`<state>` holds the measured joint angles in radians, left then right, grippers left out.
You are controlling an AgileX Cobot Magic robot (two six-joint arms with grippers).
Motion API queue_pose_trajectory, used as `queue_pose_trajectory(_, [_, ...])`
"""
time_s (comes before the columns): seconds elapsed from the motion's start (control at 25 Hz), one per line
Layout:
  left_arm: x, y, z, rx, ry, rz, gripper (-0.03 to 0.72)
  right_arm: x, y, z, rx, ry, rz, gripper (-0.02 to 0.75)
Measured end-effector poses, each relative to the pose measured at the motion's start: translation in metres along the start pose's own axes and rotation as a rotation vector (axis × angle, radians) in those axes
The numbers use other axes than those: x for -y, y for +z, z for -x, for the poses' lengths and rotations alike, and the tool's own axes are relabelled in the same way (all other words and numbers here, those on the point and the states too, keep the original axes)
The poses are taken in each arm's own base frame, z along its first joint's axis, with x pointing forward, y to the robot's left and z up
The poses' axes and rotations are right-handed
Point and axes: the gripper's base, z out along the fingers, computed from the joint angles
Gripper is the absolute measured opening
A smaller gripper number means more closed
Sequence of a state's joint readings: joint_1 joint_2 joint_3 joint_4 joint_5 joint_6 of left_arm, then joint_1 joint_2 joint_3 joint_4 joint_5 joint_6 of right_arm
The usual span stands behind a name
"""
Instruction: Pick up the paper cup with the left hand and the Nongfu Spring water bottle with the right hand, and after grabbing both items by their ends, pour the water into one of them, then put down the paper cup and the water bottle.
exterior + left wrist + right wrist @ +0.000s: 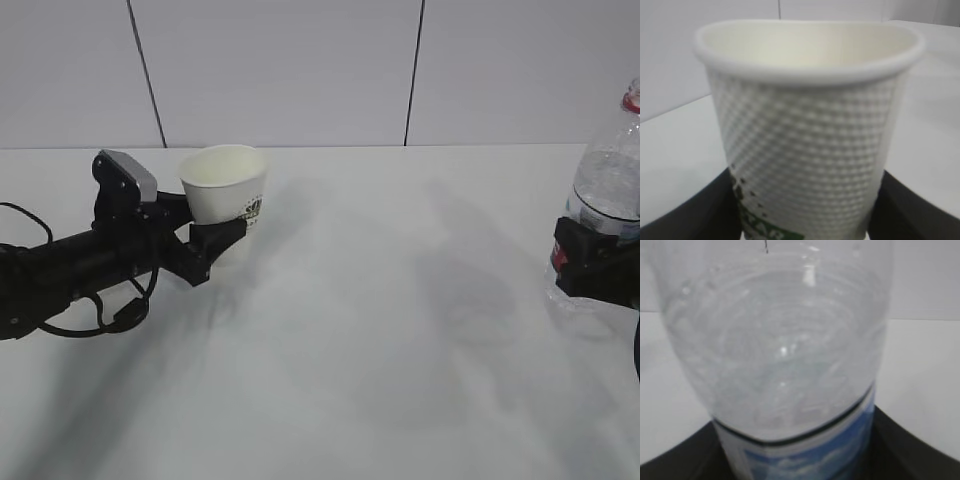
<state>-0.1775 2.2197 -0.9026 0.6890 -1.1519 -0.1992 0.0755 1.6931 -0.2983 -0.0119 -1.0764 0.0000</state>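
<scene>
While the left hand [215, 240] reaches in from the left edge of the exterior view, its black fingers [690, 215] are open around the lower part of the paper cup [226, 185], one on each side of the base. The cup stands on the white table [350, 330], mouth up; its shadow falls on the surface beneath. The left wrist view shows the cup's dimpled white wall, rolled rim and green print low on the side. At the right edge, the right hand [590, 265] grips the Nongfu Spring water bottle [610, 185] at the label band, fingers [910, 450] set partly apart around its body. The bottle stands roughly upright, red neck ring at top, water visible inside.
</scene>
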Motion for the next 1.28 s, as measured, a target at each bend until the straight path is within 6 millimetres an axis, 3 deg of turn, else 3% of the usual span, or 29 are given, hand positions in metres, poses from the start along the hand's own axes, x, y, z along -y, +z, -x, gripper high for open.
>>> queue_pose_trajectory(0.32, [0.019,0.005,-0.001,-0.015,0.032,-0.112,0.486,0.0,0.0,0.0,0.0,0.0,0.0,0.451])
queue_pose_trajectory(0.84, [0.093,0.031,0.004,-0.011,0.066,-0.32,0.486,0.0,0.0,0.0,0.0,0.0,0.0,0.451])
queue_pose_trajectory(1.28, [0.126,0.039,0.007,-0.005,0.063,-0.379,0.485,0.0,0.0,0.0,0.0,0.0,0.0,0.451])
